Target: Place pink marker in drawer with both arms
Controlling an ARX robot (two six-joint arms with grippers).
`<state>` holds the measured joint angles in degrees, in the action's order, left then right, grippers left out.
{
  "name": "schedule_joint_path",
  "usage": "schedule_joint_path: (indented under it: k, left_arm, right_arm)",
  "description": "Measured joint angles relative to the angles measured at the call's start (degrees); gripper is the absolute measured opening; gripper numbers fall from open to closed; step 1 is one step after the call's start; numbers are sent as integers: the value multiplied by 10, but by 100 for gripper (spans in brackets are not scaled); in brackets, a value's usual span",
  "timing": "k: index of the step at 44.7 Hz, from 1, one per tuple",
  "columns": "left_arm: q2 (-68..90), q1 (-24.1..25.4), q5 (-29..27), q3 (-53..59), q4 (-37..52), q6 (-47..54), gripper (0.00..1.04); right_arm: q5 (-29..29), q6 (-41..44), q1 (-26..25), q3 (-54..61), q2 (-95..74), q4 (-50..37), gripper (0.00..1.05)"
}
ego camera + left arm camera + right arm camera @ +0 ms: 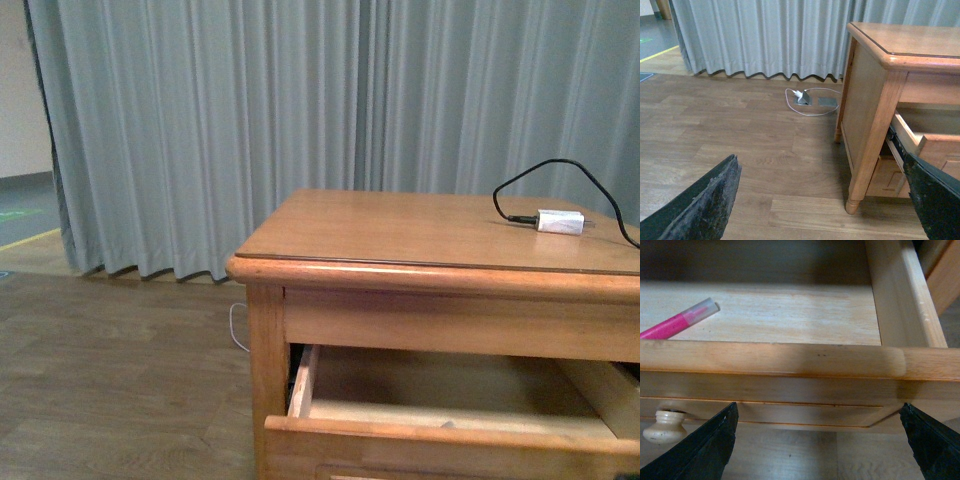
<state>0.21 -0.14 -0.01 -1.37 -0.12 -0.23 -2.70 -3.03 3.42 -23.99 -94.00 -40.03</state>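
Count from my station: one pink marker [676,322], one drawer [790,362], one knob [664,426], one white charger block [559,221] with its black cable [560,168].

The marker lies flat on the pale drawer floor, inside, with its clear capped end angled toward the middle. It touches neither gripper. Only part of its length shows in the right wrist view; the rest runs out of frame.

The drawer stands pulled out from the wooden table [430,235]. From the front camera I see its interior in shadow and its front rail along the lower edge.

Right gripper [820,440]: fingers spread wide, empty, hanging in front of the drawer's face, below the top rail. The knob sits near one finger, not touched.

Left gripper [825,200]: fingers also wide apart, empty, beside the table's corner leg, over bare wood floor [740,140]. Plenty of free floor on that side out to the grey curtain [765,35]; a floor outlet with a white plug and cord [802,97] lies near the curtain.

Neither arm shows in the front view.
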Motion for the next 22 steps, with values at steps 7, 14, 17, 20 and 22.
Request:
schedule_joint_path:
  k: [7, 14, 17, 20, 22]
  left_arm:
    - [0, 0, 0, 0, 0, 0, 99]
    - [0, 0, 0, 0, 0, 0, 99]
    - [0, 0, 0, 0, 0, 0, 99]
    - [0, 0, 0, 0, 0, 0, 99]
    - [0, 0, 0, 0, 0, 0, 99]
  right_arm:
    - [-10, -8, 5, -57, -74, -48, 96]
    - [-18, -21, 9, -122, -144, -79, 96]
    - [-18, -24, 9, -141, -160, -83, 96]
    - [-21, -28, 9, -158, -176, -87, 96]
    - [-24, -30, 9, -168, -185, -89, 96]
